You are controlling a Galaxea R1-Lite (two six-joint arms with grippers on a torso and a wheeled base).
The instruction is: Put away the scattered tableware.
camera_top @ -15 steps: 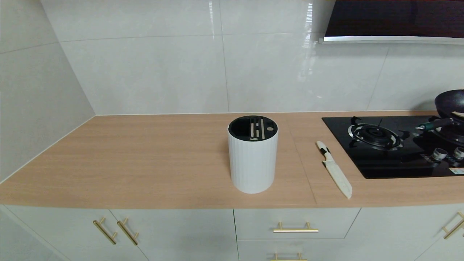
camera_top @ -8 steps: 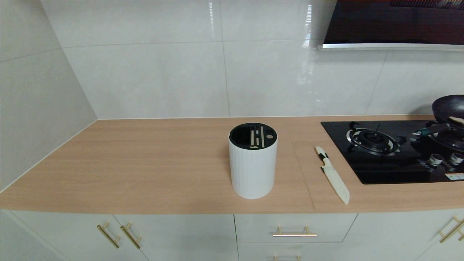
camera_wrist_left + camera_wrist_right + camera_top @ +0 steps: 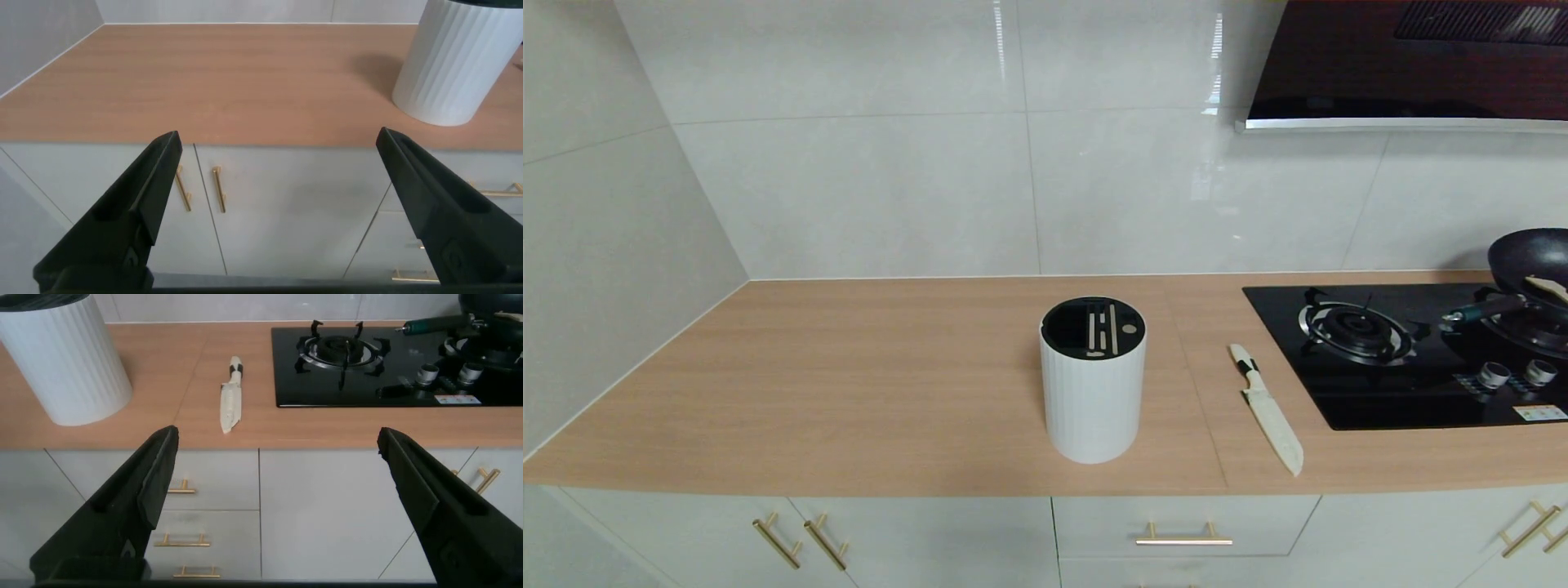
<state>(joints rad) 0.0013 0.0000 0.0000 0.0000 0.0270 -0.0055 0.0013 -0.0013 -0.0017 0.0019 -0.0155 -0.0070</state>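
While both arms hang low in front of the cabinet doors (image 3: 270,212), short of the surface (image 3: 849,384), nothing is yet gripped: the left hand (image 3: 276,139) has its fingers spread wide apart, and so does the right hand (image 3: 276,434). One knife (image 3: 1264,408) lies flat on the surface between the white ribbed holder (image 3: 1093,392) and the hob (image 3: 1405,359), apart from both, handle toward the wall, blade tip pointing at the front edge and lying close to it. Main risk, as I judge it: the knife is thin and flat, so fingers coming down on it may scrape the wood and skid the blade instead of pinching it; a push toward the front could send it off the edge to the floor. A grip taken on the blade, not the handle, looks likely to slip or twist. The handle end sits near the hob's rim, which leaves little room on that side for a finger. Second risk: the slots (image 3: 1103,327) in the holder's dark top are narrow, and a tilted or off-line blade would catch the top plate. The holder stands tall and free, so a sideways shove from a missed insertion could rock or topple it. The right hand is the nearer one to the knife.
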